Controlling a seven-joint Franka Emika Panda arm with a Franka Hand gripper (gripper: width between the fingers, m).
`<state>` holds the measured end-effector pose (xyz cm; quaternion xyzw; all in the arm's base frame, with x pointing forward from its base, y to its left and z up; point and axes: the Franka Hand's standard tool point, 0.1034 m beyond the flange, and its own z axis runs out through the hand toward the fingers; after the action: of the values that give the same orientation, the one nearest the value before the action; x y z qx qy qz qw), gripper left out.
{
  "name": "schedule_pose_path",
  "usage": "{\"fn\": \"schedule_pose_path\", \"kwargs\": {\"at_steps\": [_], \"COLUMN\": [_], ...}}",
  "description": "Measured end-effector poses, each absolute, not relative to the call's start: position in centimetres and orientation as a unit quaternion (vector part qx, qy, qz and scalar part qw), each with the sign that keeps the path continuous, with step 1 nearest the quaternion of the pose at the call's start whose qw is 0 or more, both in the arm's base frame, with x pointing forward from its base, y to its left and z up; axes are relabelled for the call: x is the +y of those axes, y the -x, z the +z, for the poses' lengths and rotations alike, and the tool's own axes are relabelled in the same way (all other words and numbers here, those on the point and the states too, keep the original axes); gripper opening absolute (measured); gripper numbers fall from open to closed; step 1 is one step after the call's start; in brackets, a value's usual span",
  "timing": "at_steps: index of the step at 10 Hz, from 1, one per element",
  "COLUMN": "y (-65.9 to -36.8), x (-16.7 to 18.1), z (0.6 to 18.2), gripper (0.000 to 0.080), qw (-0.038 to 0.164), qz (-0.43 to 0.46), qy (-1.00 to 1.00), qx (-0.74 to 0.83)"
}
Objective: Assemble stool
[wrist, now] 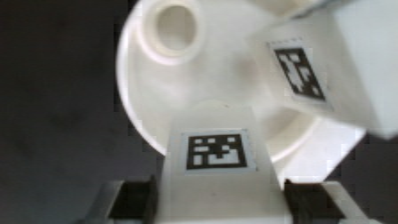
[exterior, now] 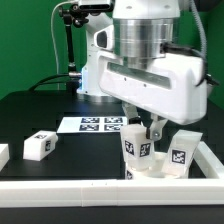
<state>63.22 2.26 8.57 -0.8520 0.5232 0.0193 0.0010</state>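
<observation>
In the wrist view the stool's round white seat [wrist: 187, 95] lies flat, with an empty round socket [wrist: 178, 30] in it. A tagged white leg [wrist: 217, 160] stands on the seat between my dark fingers [wrist: 135, 200]. My gripper [wrist: 222, 205] is shut on that leg. A second tagged leg [wrist: 306, 70] stands in the seat beside it. In the exterior view my gripper [exterior: 141, 133] hangs over the held leg [exterior: 136, 150] and the seat [exterior: 152, 172], with the second leg [exterior: 179, 152] on the exterior view's right.
A loose tagged leg [exterior: 40, 146] lies on the black table at the exterior view's left, and another white part [exterior: 2, 154] is cut off at the edge. The marker board [exterior: 95, 124] lies behind. White border rails [exterior: 205, 158] run along the front and right.
</observation>
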Motion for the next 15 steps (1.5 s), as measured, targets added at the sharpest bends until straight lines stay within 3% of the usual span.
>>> {"fn": "schedule_pose_path", "kwargs": {"at_steps": [10, 15], "y": [-64.0, -64.1], "x": [3.9, 4.4], "z": [8.4, 8.4], "gripper": [0.034, 0.0341], "qw": [0.042, 0.049], "qz": [0.016, 0.025], "qy": [0.573, 0.525], "qx": [0.818, 0.849]}}
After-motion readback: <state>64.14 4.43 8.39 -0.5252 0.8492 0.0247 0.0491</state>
